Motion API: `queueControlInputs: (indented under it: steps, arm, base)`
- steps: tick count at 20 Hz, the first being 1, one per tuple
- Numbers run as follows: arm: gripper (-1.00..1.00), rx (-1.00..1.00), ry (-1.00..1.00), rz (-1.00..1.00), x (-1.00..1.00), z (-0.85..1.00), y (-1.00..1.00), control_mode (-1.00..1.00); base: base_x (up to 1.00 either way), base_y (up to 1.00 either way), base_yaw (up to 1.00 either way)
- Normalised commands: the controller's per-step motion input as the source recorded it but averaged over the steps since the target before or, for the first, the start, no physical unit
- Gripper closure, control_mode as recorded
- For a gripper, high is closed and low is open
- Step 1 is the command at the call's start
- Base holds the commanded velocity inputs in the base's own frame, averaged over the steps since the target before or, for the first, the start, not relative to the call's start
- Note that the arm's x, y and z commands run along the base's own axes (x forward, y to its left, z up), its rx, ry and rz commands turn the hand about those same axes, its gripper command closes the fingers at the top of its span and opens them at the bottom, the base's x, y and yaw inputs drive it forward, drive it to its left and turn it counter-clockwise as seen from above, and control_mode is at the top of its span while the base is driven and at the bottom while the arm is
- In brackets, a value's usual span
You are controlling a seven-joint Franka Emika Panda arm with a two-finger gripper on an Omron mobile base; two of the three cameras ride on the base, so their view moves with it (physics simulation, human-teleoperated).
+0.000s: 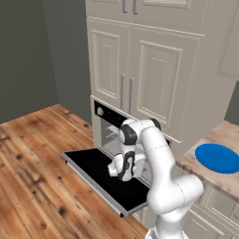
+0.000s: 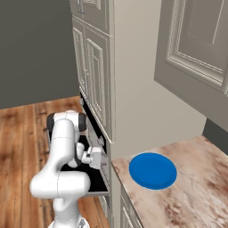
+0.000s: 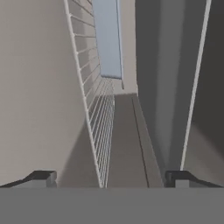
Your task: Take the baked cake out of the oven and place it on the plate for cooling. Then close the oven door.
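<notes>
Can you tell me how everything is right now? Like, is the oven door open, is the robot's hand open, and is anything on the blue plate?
Oven door: open, folded down flat.
Oven: open, wire rack inside; the hand view is rolled.
Gripper: open, holding nothing, pointing into the oven.
Plate: lying flat on the counter, nothing on it.
Cabinet doors: shut.
</notes>
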Motion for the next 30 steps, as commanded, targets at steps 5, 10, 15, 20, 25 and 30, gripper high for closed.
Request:
queueControlInputs:
  steps: [5,10,15,20,25,30]
  arm:
    - [-1.0,-0.01,-0.31,0.0,0.0,-0.01,-0.02,-1.0]
    - [-1.0,-0.01,-0.26,0.0,0.0,-0.04,-0.03,-1.0]
    - [-1.0,-0.02,-0.17,0.0,0.07,-0.17,-0.01,-1.0]
    - [-1.0,-0.02,-0.08,0.0,0.18,-0.14,-0.04,-1.0]
    - [-1.0,-0.01,-0.02,0.0,0.33,-0.04,-0.08,-1.0]
    - [-1.0,0.0,0.0,0.0,0.44,0.0,-0.09,-1.0]
  base:
    - [0.0,0.0,0.0]
    - [0.0,0.0,0.0]
    - [0.0,0.0,0.0]
    - [0.0,0.0,0.0]
    - [0.0,0.0,0.0]
    - [0.0,0.0,0.0]
